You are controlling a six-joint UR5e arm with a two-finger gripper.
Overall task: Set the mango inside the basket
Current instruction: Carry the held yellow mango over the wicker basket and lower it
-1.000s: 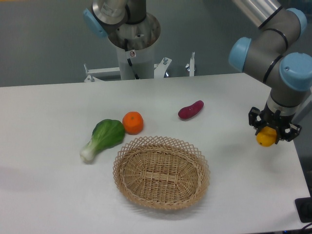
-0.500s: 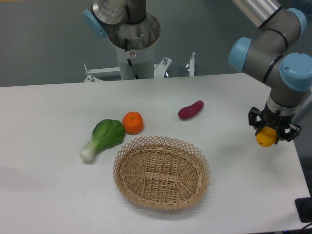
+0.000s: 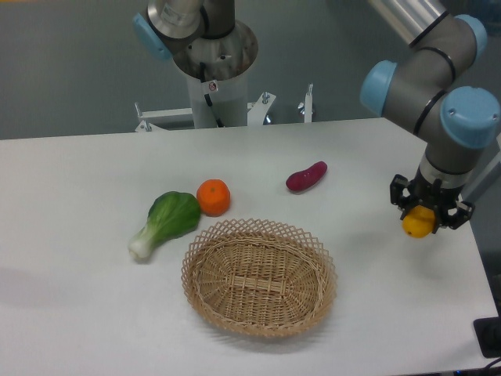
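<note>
The yellow-orange mango hangs in my gripper, whose black fingers are shut on it at the right side of the table, a little above the surface. The mango's upper part is hidden by the fingers. The tan woven wicker basket sits at the front middle of the table, well to the left of the gripper, and holds nothing.
A round orange tangerine and a green bok choy lie just behind the basket's left side. A purple-red sweet potato lies behind its right side. The table's right edge is close to the gripper.
My gripper has moved slightly left, toward the basket, with the mango in it. Everything else is where it was.
</note>
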